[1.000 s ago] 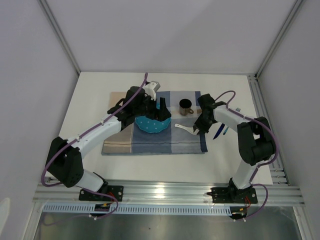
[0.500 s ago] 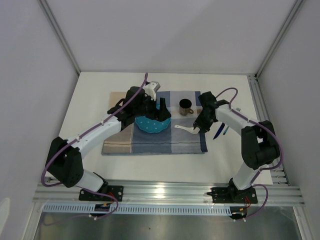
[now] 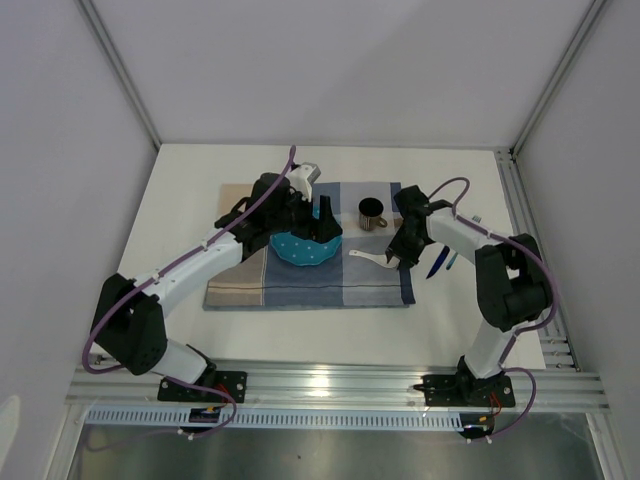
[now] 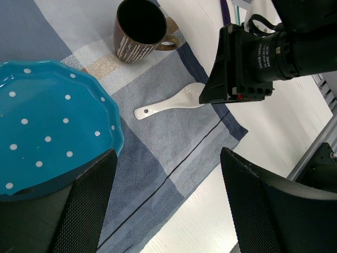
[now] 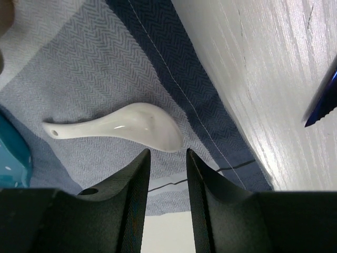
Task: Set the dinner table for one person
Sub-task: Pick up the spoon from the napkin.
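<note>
Right arm barely shifted; the rest unmoved. Left gripper, jaws wide and empty, over blue plate; mug and spoon on placemat mid dinner table; right gripper, jaws narrowly apart, empty, beside spoon. Risk: its tips snagging cloth, dragging spoon.

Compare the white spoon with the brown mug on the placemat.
The spoon is plain glossy white; the mug is brown with pale streaks. The spoon lies flat, while the mug stands upright, mouth up. The spoon is long and slim, the mug round and bulkier. Both rest on the checked placemat, right of the teal plate.
</note>
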